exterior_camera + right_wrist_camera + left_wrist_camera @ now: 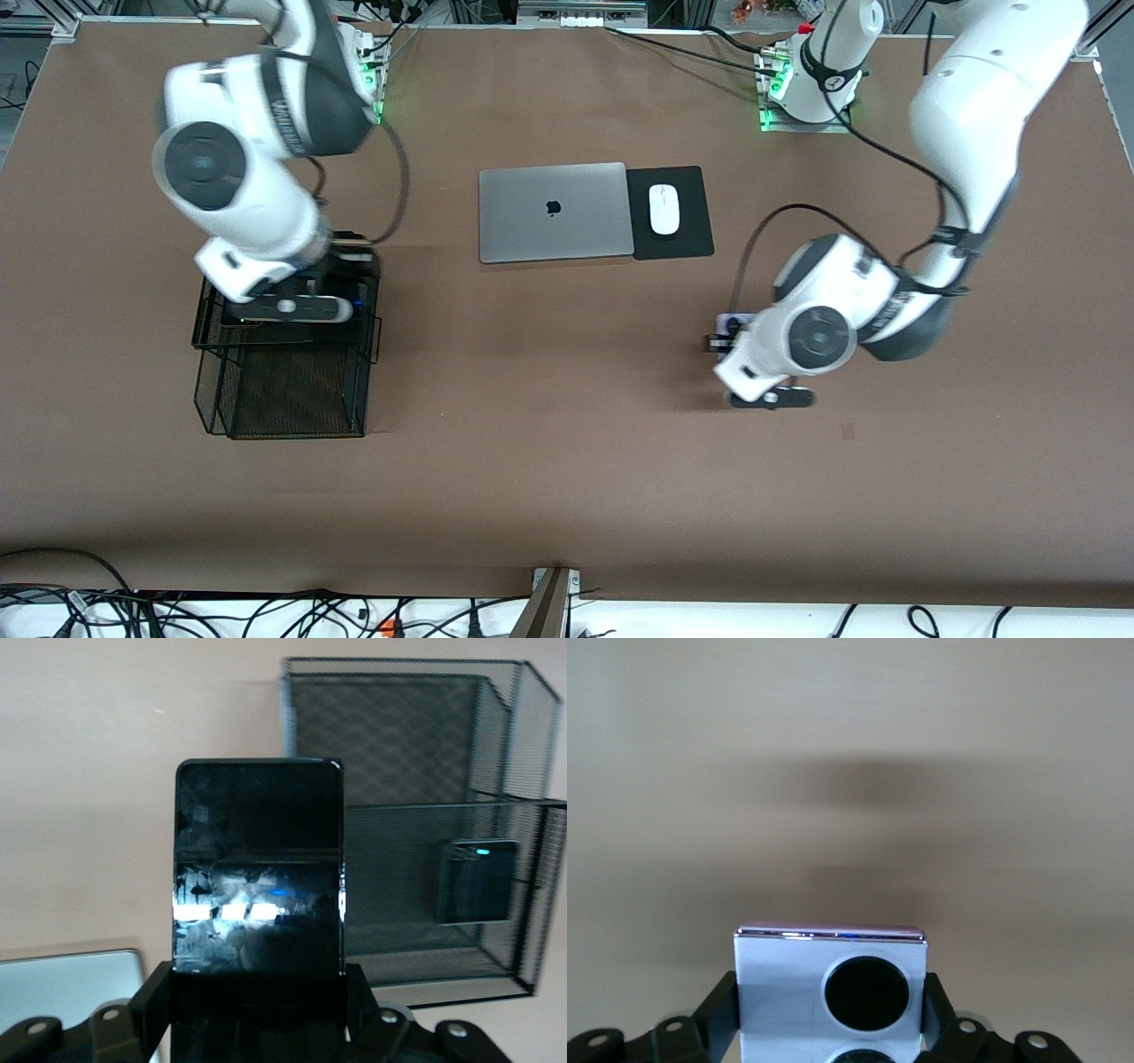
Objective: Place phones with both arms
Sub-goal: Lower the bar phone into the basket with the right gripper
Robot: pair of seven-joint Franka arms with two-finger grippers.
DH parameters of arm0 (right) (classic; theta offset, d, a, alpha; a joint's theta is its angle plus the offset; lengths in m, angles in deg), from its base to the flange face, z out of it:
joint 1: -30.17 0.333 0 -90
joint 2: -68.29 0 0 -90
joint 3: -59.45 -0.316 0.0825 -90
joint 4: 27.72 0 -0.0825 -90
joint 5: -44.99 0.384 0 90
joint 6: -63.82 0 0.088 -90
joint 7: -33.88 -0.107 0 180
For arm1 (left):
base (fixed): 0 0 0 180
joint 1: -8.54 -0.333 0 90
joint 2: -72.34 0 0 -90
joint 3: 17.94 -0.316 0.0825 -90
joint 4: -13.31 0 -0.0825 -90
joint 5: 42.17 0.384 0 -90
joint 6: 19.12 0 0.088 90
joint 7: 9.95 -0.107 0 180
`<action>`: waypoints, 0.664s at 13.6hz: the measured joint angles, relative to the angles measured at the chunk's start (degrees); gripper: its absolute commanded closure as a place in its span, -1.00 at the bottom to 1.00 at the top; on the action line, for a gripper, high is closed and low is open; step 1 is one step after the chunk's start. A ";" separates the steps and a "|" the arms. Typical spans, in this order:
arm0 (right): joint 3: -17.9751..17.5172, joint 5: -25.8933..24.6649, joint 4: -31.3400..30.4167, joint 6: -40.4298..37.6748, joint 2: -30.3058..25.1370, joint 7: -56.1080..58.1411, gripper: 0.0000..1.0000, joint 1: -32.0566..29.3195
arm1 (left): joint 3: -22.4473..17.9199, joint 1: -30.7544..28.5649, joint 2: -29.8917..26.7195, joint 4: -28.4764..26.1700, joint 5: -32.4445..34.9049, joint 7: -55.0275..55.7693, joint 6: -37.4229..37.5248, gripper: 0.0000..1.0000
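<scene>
Black mesh wire basket point(292, 390) already holds 1 small square black folded phone point(475, 879). Over it, right gripper point(257, 1010) clamps the long slim black slab phone point(259, 868) for dropping in; left gripper point(833, 1036) pinches the lilac-white square phone point(830, 979) above bare table.

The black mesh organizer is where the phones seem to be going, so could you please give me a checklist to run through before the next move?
1. Right gripper shut on black slab phone: ok.
2. Left gripper shut on lilac-white phone: ok.
3. Right gripper over black mesh organizer: ok.
4. Small black folded phone already in organizer: ok.
5. Free room beside it: ok.
6. Laptop and white mouse apart from both arms: ok.
</scene>
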 measured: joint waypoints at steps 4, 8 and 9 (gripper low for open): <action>4.02 -0.78 -13.17 7.02 -5.66 6.20 1.00 -0.01 | -0.21 5.07 4.27 0.10 -3.08 5.98 -15.52 0.10; 4.76 -0.78 -23.01 14.90 -5.71 8.64 1.00 0.20 | -0.26 10.25 8.51 0.10 -3.36 6.98 -26.32 0.10; 4.76 -0.77 -24.19 15.56 -5.63 8.65 1.00 0.36 | -0.55 12.11 9.11 0.11 -3.37 7.88 -28.18 0.10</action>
